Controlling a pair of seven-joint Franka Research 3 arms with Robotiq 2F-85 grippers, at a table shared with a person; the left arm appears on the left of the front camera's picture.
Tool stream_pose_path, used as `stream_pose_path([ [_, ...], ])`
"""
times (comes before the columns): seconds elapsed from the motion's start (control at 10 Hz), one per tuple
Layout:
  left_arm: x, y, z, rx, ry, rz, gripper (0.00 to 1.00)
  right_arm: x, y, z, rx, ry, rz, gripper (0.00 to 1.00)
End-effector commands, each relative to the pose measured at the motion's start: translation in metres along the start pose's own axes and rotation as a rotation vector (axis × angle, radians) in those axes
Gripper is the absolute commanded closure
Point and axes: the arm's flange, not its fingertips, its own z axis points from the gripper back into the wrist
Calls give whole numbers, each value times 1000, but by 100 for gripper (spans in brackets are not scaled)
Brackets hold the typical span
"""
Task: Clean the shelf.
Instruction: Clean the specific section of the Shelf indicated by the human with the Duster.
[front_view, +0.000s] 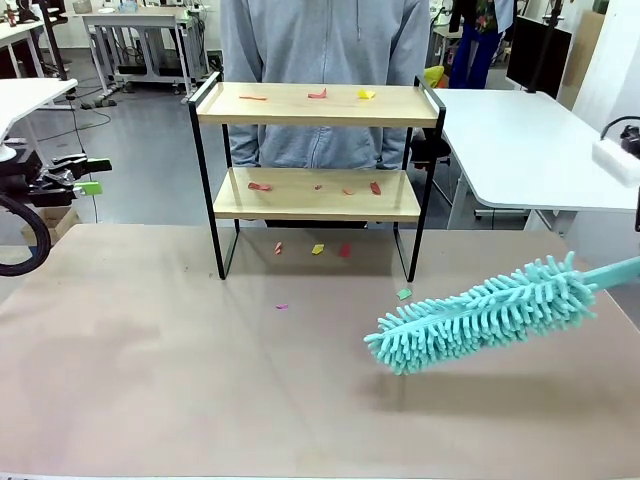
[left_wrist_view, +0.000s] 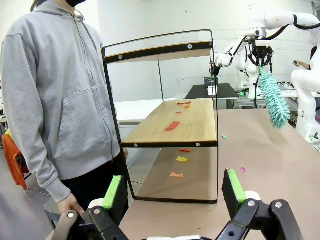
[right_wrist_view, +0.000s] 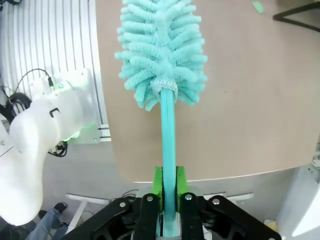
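The shelf (front_view: 300, 108) stands upright at the far middle of the counter (front_view: 180, 390), its long axis running left to right across my front view, broadside to me, with its raised end rails at either side. A person in a grey hoodie (front_view: 320, 40) stands just behind it. Seen along my left wrist, the shelf (left_wrist_view: 200, 125) is end-on instead, its boards running away from me. Small red, orange and yellow paper scraps (front_view: 317, 93) lie on both boards and on the counter beneath the lower one. A green scrap (front_view: 404, 293) and a pink scrap (front_view: 281, 306) lie farther out on the counter. My right jaws are clenched on the handle of a teal chenille duster (right_wrist_view: 162, 45). The handle runs straight out between the green pads (right_wrist_view: 158, 187). In the front view the duster (front_view: 480, 315) slants from the right edge down toward the middle, head pointing left, above the counter and apart from the shelf, to its near right. My left arm sits at the counter's left edge, roughly level, left jaws released wide with the green pads (left_wrist_view: 114, 192) framing the shelf's end
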Motion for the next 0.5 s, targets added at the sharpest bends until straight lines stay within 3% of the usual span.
stream_pose_path([
  [0.0,2,0,-1,2,2,-13,0,4,-17,10,31,-69,-7,87],
  [0.1,2,0,-1,2,2,-13,0,0,0,0,0,0,0,87],
  [0.4,2,0,-1,2,2,-13,0,0,0,0,0,0,0,87],
])
